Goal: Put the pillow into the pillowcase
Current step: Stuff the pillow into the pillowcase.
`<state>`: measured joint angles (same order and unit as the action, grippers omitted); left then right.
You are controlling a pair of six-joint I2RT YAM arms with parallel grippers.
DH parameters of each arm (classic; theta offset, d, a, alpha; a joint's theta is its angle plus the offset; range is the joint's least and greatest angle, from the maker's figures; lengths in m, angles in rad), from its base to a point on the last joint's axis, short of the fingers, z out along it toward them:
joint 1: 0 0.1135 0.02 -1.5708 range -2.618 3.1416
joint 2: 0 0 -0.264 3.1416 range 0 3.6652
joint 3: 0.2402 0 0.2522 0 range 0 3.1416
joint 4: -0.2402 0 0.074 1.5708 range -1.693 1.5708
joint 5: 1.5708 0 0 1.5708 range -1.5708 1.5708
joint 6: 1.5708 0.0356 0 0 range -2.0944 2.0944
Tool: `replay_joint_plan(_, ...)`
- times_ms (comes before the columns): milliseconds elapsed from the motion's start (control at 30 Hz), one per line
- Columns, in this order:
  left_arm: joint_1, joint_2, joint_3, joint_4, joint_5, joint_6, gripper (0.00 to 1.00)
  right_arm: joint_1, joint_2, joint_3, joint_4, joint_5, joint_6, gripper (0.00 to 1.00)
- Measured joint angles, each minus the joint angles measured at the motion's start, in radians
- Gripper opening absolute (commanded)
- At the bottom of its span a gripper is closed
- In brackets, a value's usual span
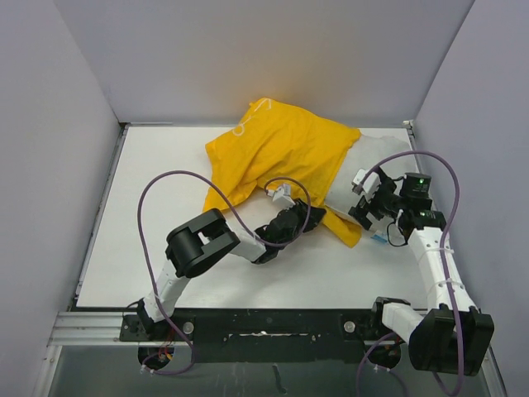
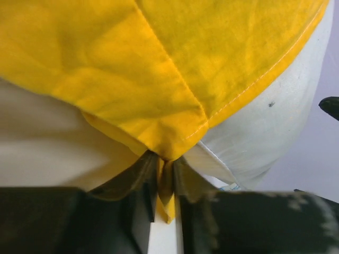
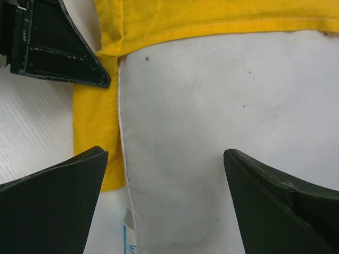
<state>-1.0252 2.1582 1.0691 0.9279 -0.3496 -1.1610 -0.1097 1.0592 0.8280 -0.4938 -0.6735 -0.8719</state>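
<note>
L hand [image 2: 165, 207] on pillowcase [image 2: 159, 63] hem, pillow [image 2: 265, 132] partly inside

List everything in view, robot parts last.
pillowcase: 1, yellow, back-centre of table, over most of the pillow
pillow: 1, white, right end sticking out of the pillowcase
table: 1, white, under both
walls: 3, grey, left, back, right
cables: 2, purple, one looping off each arm
left gripper: 1, black, pinching the pillowcase's edge
right gripper: 1, black, open over the pillow's bare end
</note>
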Motion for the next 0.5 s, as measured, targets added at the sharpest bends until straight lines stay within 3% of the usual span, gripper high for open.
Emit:
replay_joint_plan(33, 0.000, 0.000, 0.001, 0.002, -0.001, 0.004, 0.00, 0.000, 0.000, -0.002, 0.004, 0.008, 0.000, 0.97)
replay_joint_plan(333, 0.022, -0.001, -0.016, 0.093, 0.109, 0.166, 0.00, 0.059, 0.034, -0.057, 0.140, 0.159, 0.002, 0.93)
replay_joint_plan(367, 0.026, -0.002, -0.026, 0.109, 0.135, 0.182, 0.00, 0.075, 0.050, -0.070, 0.174, 0.193, 0.002, 0.85)
replay_joint_plan(433, 0.032, -0.003, -0.046, 0.124, 0.193, 0.208, 0.00, 0.116, 0.100, -0.087, 0.231, 0.262, 0.005, 0.46)
replay_joint_plan(500, 0.033, -0.010, -0.060, 0.124, 0.248, 0.223, 0.00, 0.144, 0.162, -0.085, 0.270, 0.305, 0.023, 0.20)
